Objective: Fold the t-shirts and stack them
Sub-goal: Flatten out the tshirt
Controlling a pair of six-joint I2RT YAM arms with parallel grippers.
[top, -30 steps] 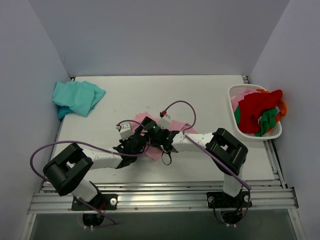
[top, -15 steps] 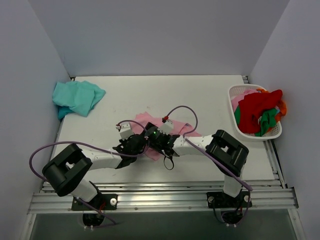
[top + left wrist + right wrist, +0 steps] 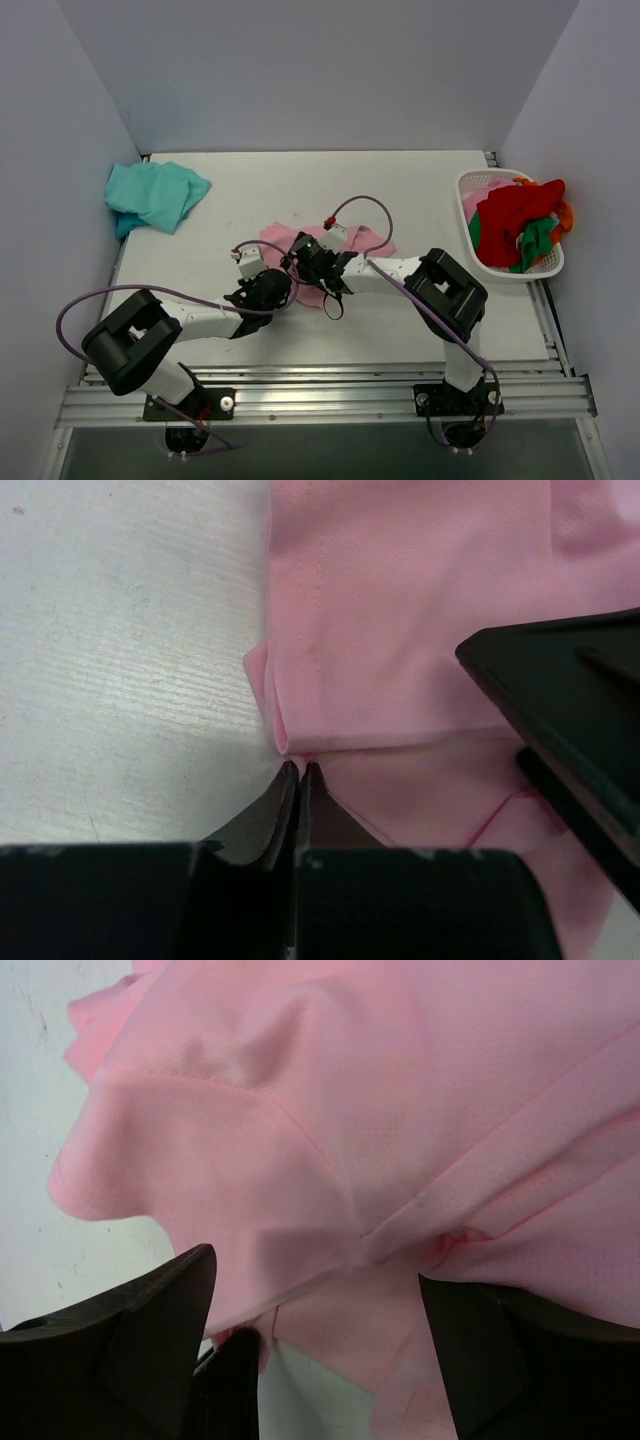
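The light pink t-shirt (image 3: 372, 243) lies crumpled mid-table, partly under both grippers. My left gripper (image 3: 272, 288) is at its near-left edge. In the left wrist view the left gripper (image 3: 300, 767) is shut, its tips pinching a folded hem of the pink t-shirt (image 3: 400, 630). My right gripper (image 3: 312, 262) sits over the shirt's left part. In the right wrist view the right gripper (image 3: 330, 1350) is open wide, with bunched folds of the pink t-shirt (image 3: 330, 1110) between and beyond its fingers. The teal t-shirt (image 3: 155, 195) lies rumpled at the far left.
A white plastic basket (image 3: 470, 185) with red, green and orange garments stands at the table's right edge. Purple cables loop over both arms. The right gripper's black finger (image 3: 570, 710) shows at the right of the left wrist view. Walls enclose the table on three sides.
My right gripper has moved lower over the shirt. The pink cloth has bunched up and shifted away from the near edge. The left gripper has barely moved.
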